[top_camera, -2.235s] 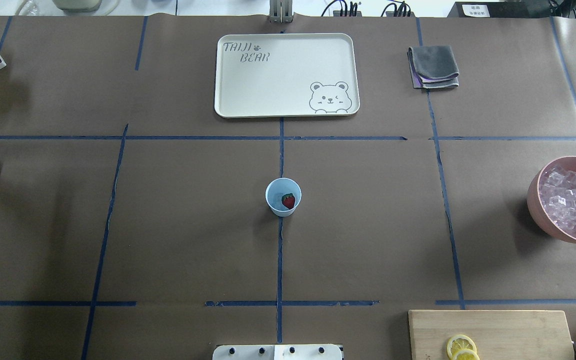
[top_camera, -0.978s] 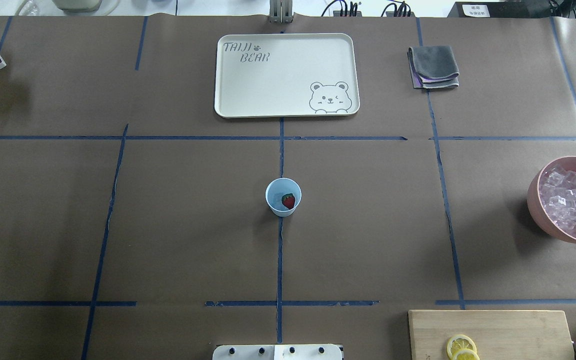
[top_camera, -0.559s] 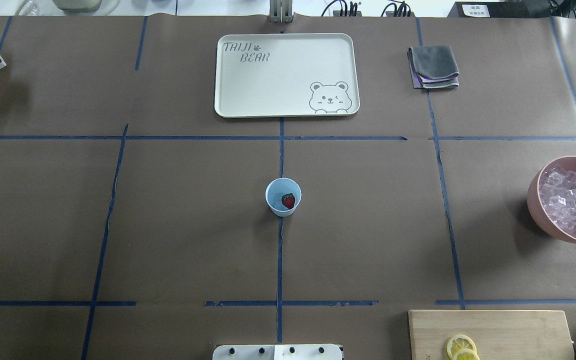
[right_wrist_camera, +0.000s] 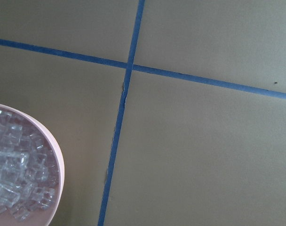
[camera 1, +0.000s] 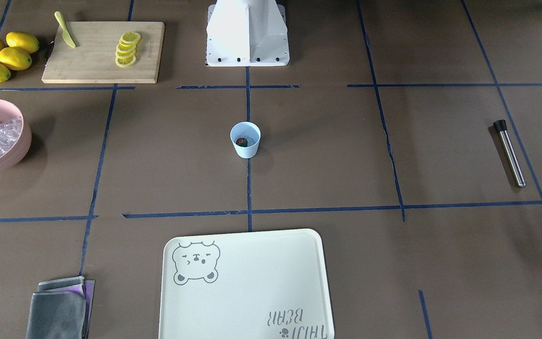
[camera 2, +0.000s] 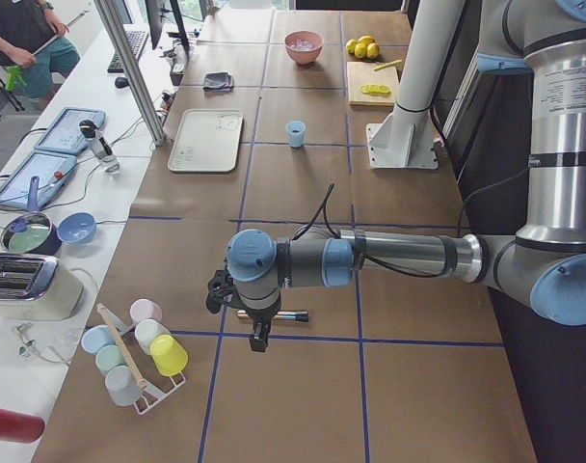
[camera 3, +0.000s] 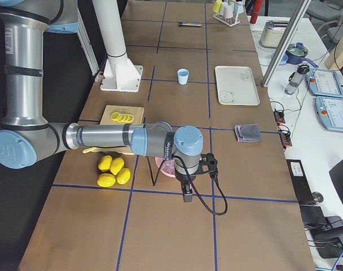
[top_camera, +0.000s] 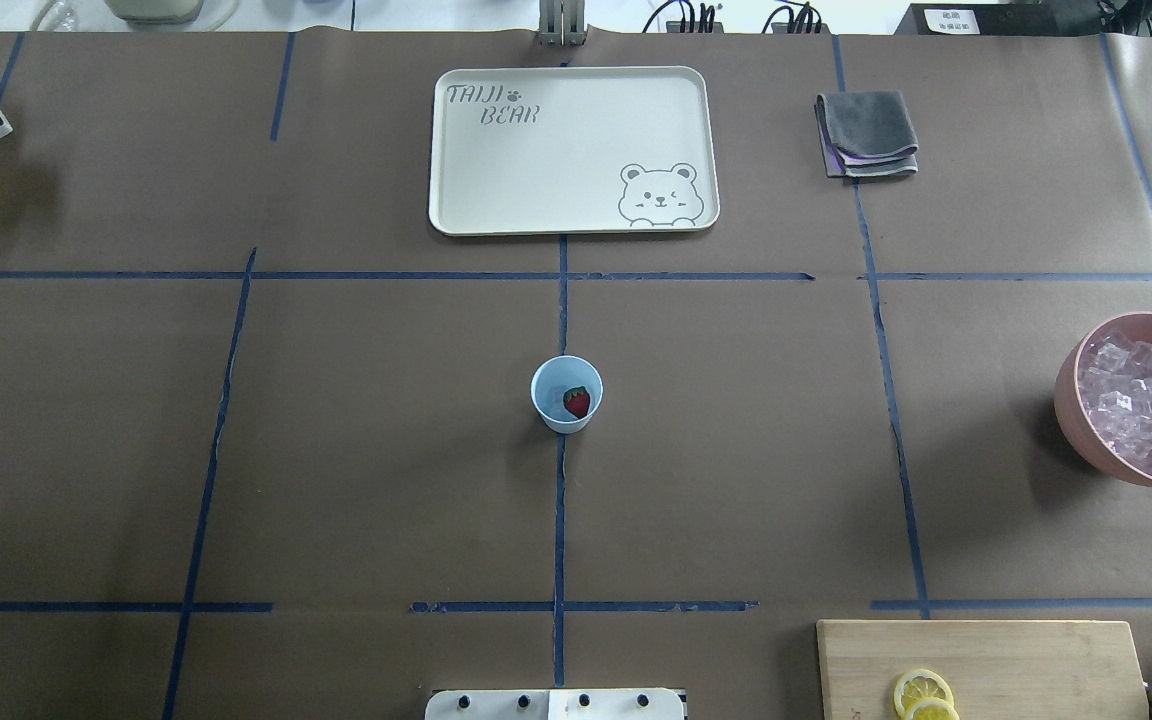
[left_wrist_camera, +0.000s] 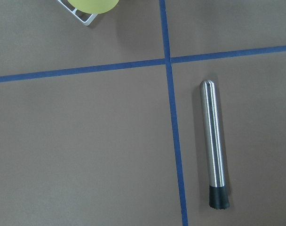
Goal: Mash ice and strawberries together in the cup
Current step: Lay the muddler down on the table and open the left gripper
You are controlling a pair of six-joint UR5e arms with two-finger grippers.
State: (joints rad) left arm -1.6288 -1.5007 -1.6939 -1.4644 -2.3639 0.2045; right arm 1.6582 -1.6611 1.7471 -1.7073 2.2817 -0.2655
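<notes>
The light-blue cup (top_camera: 566, 394) stands at the table's middle with one red strawberry (top_camera: 577, 402) inside; it also shows in the front view as the cup (camera 1: 245, 140). The ice (top_camera: 1141, 400) fills a pink bowl (top_camera: 1071, 400) at the right edge, partly seen as ice (right_wrist_camera: 13, 179) in the right wrist view. My left gripper (camera 2: 259, 338) hangs over a steel muddler (left_wrist_camera: 214, 146) far to the left. My right gripper (camera 3: 187, 195) hovers beside the bowl. I cannot tell whether either gripper is open or shut.
A cream bear tray (top_camera: 573, 150) and a folded grey cloth (top_camera: 867, 134) lie at the far side. A cutting board (camera 1: 104, 52) holds lemon slices and a knife, with whole lemons (camera 1: 3, 55) beside it. A rack of coloured cups (camera 2: 139, 352) stands near the muddler.
A dark part of the left arm at the overhead view's left edge has gone, and the muddler's steel end shows there now. Cup, strawberry and bowl have not moved.
</notes>
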